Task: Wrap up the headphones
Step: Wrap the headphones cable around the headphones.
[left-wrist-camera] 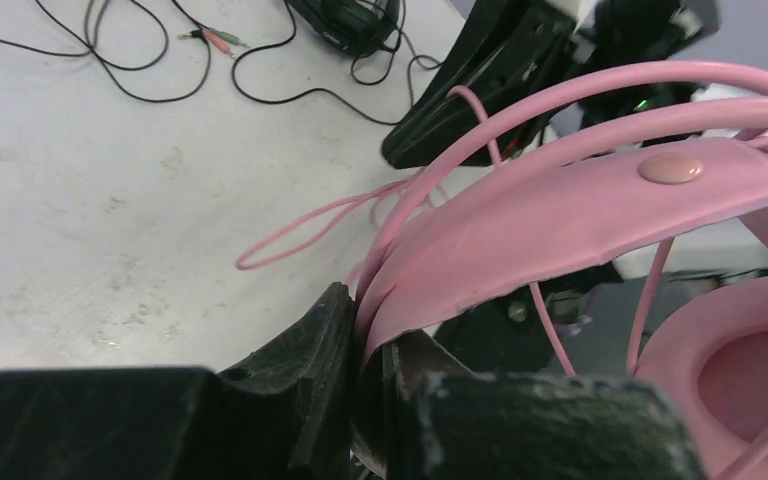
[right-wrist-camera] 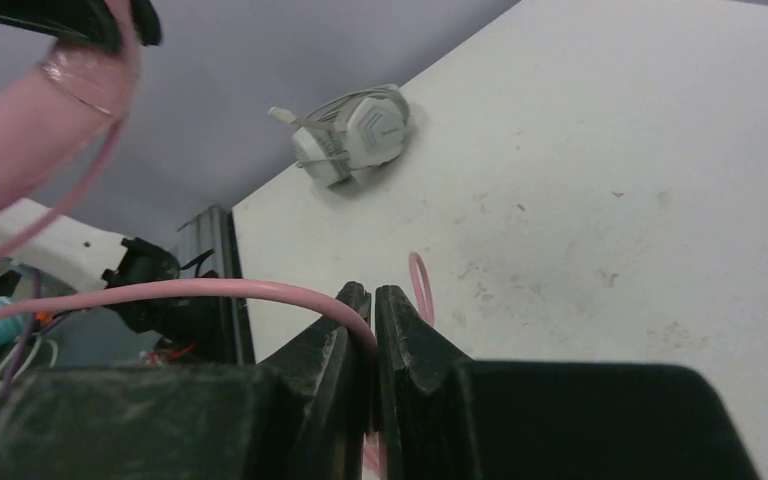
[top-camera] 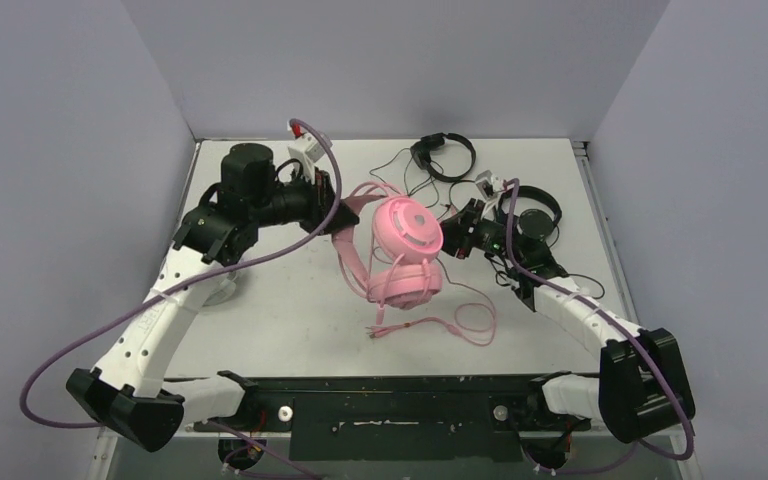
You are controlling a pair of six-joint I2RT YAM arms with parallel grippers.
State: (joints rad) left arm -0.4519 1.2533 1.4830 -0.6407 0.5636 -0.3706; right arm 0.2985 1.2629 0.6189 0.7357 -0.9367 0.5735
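My left gripper (left-wrist-camera: 365, 335) is clamped on the band (left-wrist-camera: 560, 215) of the pink headset (top-camera: 408, 238), which is mid-table (top-camera: 290, 330) between my arms. My right gripper (right-wrist-camera: 372, 305) is pressed together on its pink cable (right-wrist-camera: 210, 290), slack looping on the table nearer my bases. White headset (right-wrist-camera: 353, 135) far left, black headsets (top-camera: 445, 156) far right.

A scuffed white table (top-camera: 290, 320) carries a black headset (top-camera: 425, 156) at its far edge, a second black headset (top-camera: 532, 220) nearby, a white-grey headset (right-wrist-camera: 355, 135) and slack pink cable (top-camera: 410, 324).
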